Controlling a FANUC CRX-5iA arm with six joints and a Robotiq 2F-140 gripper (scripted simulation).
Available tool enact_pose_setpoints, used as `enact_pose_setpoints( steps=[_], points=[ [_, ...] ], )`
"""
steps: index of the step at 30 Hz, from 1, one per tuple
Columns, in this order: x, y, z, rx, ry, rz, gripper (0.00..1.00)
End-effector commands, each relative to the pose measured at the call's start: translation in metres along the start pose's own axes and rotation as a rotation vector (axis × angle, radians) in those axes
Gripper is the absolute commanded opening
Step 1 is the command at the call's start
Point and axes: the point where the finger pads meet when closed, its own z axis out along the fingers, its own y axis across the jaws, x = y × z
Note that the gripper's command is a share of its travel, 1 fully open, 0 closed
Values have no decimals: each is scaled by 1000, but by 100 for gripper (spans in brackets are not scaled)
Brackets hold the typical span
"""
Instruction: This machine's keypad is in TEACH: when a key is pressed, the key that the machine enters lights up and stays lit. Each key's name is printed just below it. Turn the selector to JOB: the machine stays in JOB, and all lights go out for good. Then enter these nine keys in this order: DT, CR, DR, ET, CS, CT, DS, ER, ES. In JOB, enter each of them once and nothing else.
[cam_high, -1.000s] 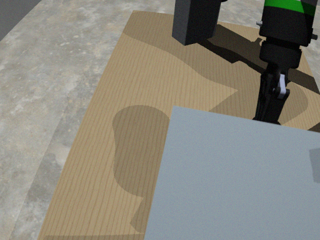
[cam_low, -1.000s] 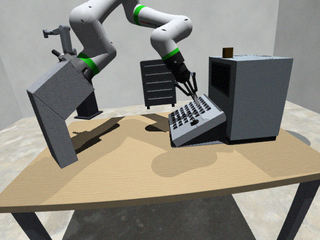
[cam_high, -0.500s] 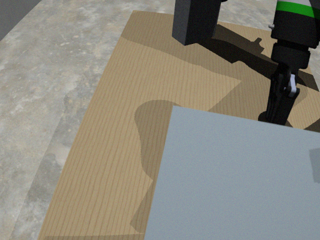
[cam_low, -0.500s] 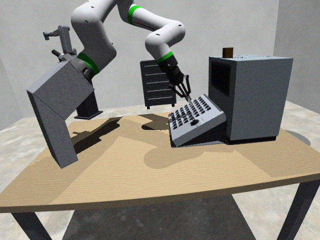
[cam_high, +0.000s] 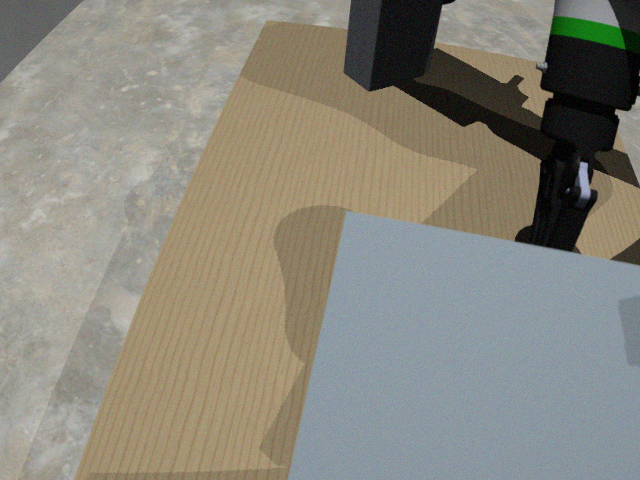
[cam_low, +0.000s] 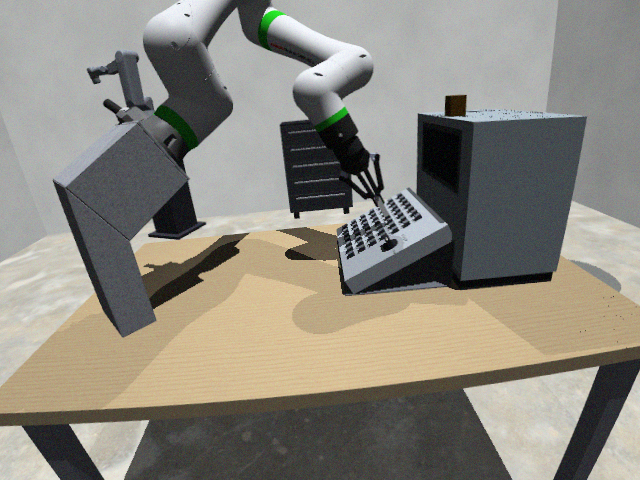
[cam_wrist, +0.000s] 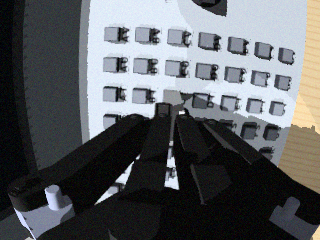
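Wrist view, with the exterior and top views beside it: the jaws stand closed, their tips drawn together, and you see nothing held between them. They point down at the keypad, close to a key in the third row from the selector. You cannot tell from these views whether the tips touch that key or whether it is pressed. It looks darker than its neighbours, but shadow crosses the panel, so you should not read this as a light. The printed names are too small for you to read, and the selector's setting cannot be made out.

Outward from the jaws, the sloping keypad adjoins the machine's cabinet. In the exterior view, both stand toward the right-hand edge of the counter; the arm's support rises toward its left-hand edge.

The step in hand is probably a trial press in TEACH, made to learn what this key enters. Your next move would then call for a straight, shallow press, followed by withdrawal far enough to see which key lights. Keep neighbouring keys untouched, and leave the selector out of JOB until you know which keys enter all nine names; there, a stray press would spoil the order.
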Motion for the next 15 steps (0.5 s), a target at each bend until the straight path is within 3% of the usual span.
enact_pose_setpoints(
  steps=[1,15],
  points=[
    [0,-1,5,1,1,0,0],
    [0,-1,9,1,1,0,0]
  ],
)
